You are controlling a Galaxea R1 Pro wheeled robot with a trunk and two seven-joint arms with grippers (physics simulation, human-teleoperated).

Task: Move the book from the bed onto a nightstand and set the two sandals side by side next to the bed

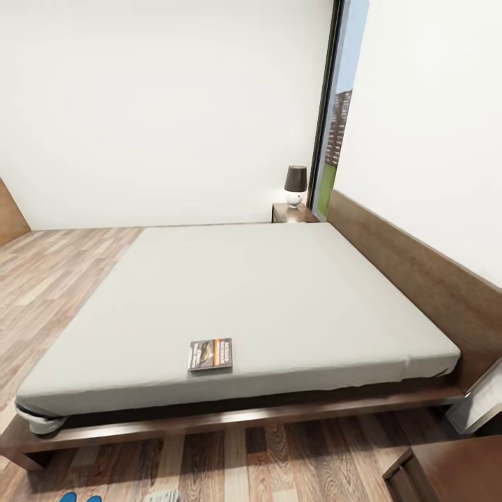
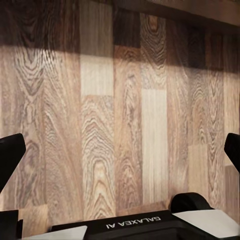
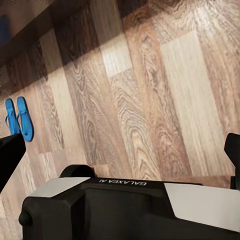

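The book [image 1: 210, 354], dark with an orange band, lies flat on the bed [image 1: 265, 300] near the mattress's front edge. The two blue sandals [image 3: 10, 117] [image 3: 25, 119] lie side by side on the plank floor in the right wrist view. In the head view their tips [image 1: 70, 497] peek in at the lower left, in front of the bed frame. One nightstand [image 1: 296, 213] stands at the bed's far corner, and another [image 1: 446, 470] at the near right. My left gripper [image 2: 120, 150] and right gripper [image 3: 120, 155] both hang open over bare floor.
A dark-shaded lamp [image 1: 295, 183] stands on the far nightstand beside the tall window [image 1: 335, 111]. The tan-brown headboard [image 1: 418, 279] runs along the right wall. A pale object [image 1: 481, 401] leans by the headboard's near end. Plank floor [image 1: 56, 279] stretches left of the bed.
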